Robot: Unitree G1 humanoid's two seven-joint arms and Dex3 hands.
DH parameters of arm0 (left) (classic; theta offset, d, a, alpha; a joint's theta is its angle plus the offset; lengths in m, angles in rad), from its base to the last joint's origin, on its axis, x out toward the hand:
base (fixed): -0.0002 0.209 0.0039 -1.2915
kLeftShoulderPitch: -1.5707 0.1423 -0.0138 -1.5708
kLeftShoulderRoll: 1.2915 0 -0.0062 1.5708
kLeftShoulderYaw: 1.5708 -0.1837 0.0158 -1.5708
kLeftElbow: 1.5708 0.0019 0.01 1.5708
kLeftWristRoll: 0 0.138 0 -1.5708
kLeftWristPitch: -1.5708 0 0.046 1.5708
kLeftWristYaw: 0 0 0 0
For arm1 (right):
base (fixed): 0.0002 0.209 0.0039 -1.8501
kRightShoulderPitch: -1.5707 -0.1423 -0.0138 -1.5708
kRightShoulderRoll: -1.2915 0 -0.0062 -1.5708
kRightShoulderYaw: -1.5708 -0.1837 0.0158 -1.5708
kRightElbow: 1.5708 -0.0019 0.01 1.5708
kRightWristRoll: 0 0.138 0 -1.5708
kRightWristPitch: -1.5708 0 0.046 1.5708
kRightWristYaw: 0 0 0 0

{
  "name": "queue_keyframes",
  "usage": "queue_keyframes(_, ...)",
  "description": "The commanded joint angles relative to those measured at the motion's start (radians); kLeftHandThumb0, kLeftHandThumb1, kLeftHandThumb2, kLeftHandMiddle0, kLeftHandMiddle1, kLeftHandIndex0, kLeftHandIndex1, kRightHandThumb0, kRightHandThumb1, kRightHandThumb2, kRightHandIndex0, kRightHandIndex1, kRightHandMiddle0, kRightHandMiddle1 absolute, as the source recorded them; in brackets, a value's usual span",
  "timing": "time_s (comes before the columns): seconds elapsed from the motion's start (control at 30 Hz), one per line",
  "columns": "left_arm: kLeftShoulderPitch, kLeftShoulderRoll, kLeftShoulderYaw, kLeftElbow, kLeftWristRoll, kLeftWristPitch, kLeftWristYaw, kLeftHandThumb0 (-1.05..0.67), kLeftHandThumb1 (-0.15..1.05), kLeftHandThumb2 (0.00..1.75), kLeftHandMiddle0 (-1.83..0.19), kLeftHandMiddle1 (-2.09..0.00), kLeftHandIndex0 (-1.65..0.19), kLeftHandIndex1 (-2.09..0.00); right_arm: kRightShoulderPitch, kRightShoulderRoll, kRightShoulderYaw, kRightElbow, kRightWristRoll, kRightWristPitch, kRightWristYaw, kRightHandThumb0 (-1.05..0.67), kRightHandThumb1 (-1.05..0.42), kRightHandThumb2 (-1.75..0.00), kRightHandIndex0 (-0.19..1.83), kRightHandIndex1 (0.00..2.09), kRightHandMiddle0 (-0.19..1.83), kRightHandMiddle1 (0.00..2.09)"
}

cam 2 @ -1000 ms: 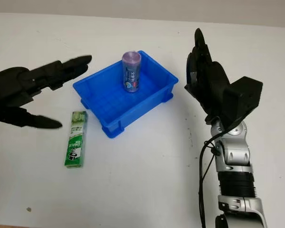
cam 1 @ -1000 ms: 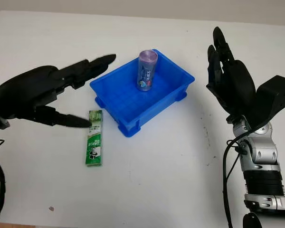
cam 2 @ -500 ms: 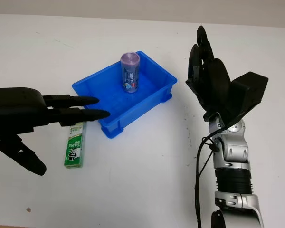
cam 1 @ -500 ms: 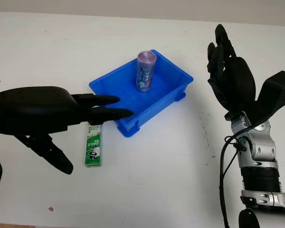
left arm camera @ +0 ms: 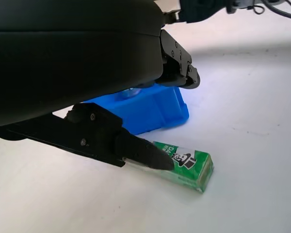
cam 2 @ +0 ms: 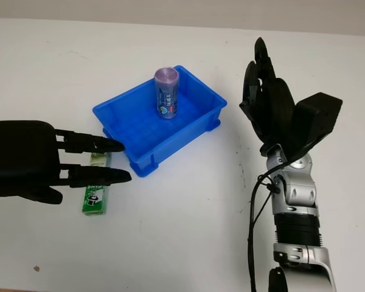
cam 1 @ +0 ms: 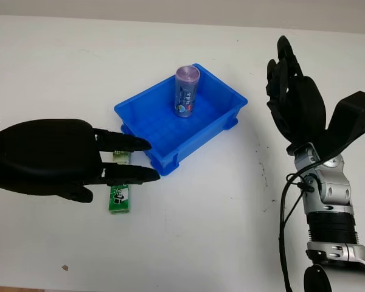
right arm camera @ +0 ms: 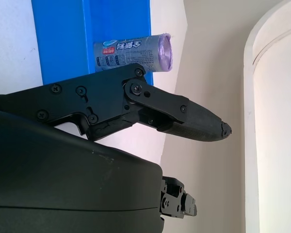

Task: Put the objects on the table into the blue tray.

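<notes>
A blue tray (cam 1: 219,97) sits mid-table with a purple-capped can (cam 1: 186,90) standing upright inside it. A green flat box (cam 1: 120,196) lies on the table to the left of the tray's near corner. My left hand (cam 1: 131,159) hovers open right over that box, covering its upper half, fingers pointing at the tray; in the left wrist view one fingertip (left arm camera: 157,160) sits just above the green box (left arm camera: 189,162). My right hand (cam 1: 292,97) is raised open to the right of the tray, holding nothing.
The white table (cam 1: 207,219) stretches wide around the tray. A small dark speck (cam 1: 64,266) lies near the front left edge. The right arm's cables (cam 1: 286,219) hang beside its forearm.
My left hand has swung down and inward from the left, lowering over the green box and covering its top. The right hand barely moved.
</notes>
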Motion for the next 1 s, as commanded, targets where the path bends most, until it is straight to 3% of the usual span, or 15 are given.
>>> queue_keyframes(0.0, -0.019, 0.034, -0.014, 0.004, 0.008, -0.023, 0.019, -0.29, 1.05, 0.1, -0.24, -0.06, -0.25, -0.08, -0.017, -0.006, 0.0, 0.014, -0.007, -0.014, 0.007, -0.69, -1.05, -0.74, -0.19, 0.0, -0.19, 0.0)
queue_keyframes(0.27, 0.008, 0.028, 0.003, 0.032, 0.087, -0.064, 0.112, -0.21, 1.04, 0.08, -0.31, -0.08, -0.3, -0.1, -0.029, -0.004, 0.0, 0.027, -0.013, -0.02, 0.009, -0.69, -1.05, -0.74, -0.19, 0.0, -0.19, 0.0)
queue_keyframes(0.53, -0.007, 0.015, -0.045, 0.077, 0.156, -0.071, 0.182, -0.25, 1.02, 0.05, -0.3, -0.06, -0.29, -0.08, -0.025, -0.005, -0.008, 0.018, -0.002, -0.015, 0.017, -0.68, -1.05, -0.74, -0.19, 0.0, -0.19, 0.0)
queue_keyframes(0.97, -0.178, -0.092, -0.174, 0.262, 0.405, -0.201, 0.357, -0.23, 0.96, 0.05, -0.35, -0.07, -0.35, -0.1, 0.007, 0.003, -0.018, -0.041, 0.012, 0.004, -0.004, -0.66, -1.05, -0.73, -0.19, 0.0, -0.19, 0.0)
